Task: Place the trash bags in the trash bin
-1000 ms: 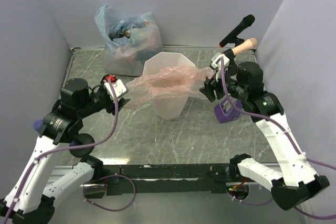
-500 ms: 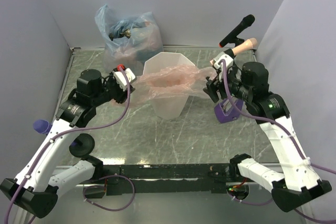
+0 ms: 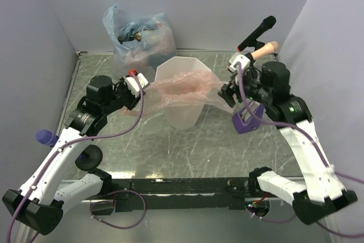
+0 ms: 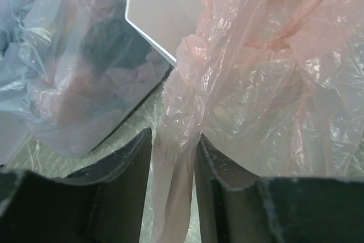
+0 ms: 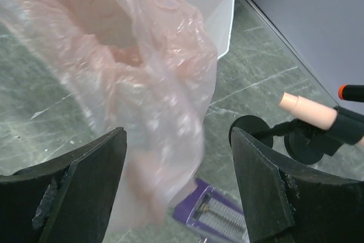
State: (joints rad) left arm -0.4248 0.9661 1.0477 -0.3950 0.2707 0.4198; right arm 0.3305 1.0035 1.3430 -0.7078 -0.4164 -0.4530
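The white faceted trash bin [image 3: 182, 106] stands mid-table. A pink translucent trash bag [image 3: 185, 86] lies draped across its rim, spilling over both sides. My left gripper [image 3: 140, 87] is at the bag's left tail. In the left wrist view a twisted strip of the bag [image 4: 173, 180] runs between the narrowed jaws of that gripper [image 4: 173, 140], with a thin gap still showing on the left side. The bin's wall [image 4: 165, 9] is just beyond. My right gripper [image 3: 227, 92] stands wide open at the bag's right end; loose blurred plastic [image 5: 165, 112] hangs between the spread jaws of the gripper [image 5: 177, 140].
A stuffed clear-bluish bag [image 3: 136, 38] sits behind the bin at the back left, close to my left gripper [image 4: 68, 83]. A purple block [image 3: 247, 120] lies under my right wrist. A microphone [image 3: 257, 32] and a peach-tipped stand [image 5: 307, 112] are at the back right. Walls enclose three sides.
My left arm swung in from the left to the bag's tail and its jaws narrowed around it. My right gripper's jaws widened, letting the bag's right end hang loose.
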